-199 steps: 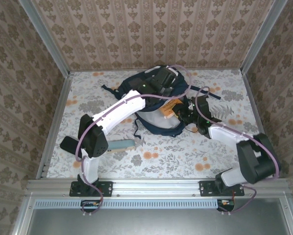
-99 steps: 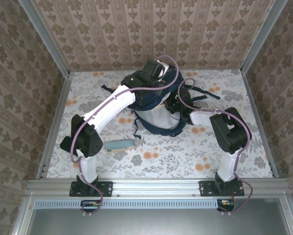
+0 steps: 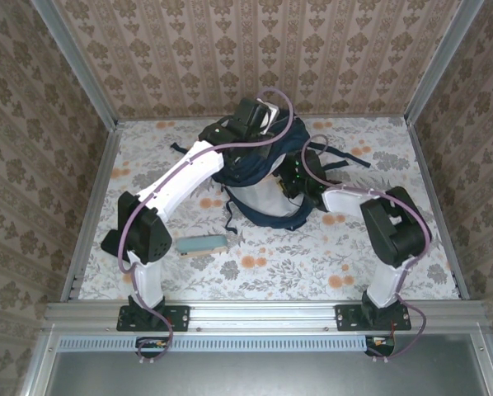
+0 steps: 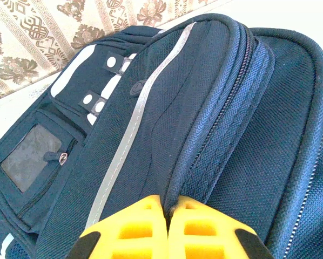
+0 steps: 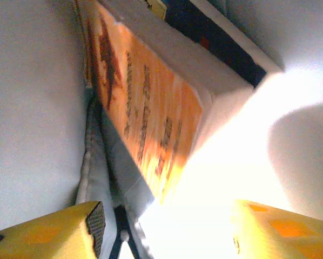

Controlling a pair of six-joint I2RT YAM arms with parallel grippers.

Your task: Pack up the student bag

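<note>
student bag (image 3: 263, 198), long axis near-to-far

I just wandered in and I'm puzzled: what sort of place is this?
Probably a robot test booth, not a home: left arm and right arm bolted to a metal rail, wallpaper panels in a metal frame, a bag on a flowered table.

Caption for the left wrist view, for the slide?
Left gripper pinches the student bag by its zippered rim.

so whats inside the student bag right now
an orange-covered book, tilted, with the pale lining of the student bag around it; a dark blue book and a bit of something else show behind the book, and glare hides the bottom
</note>
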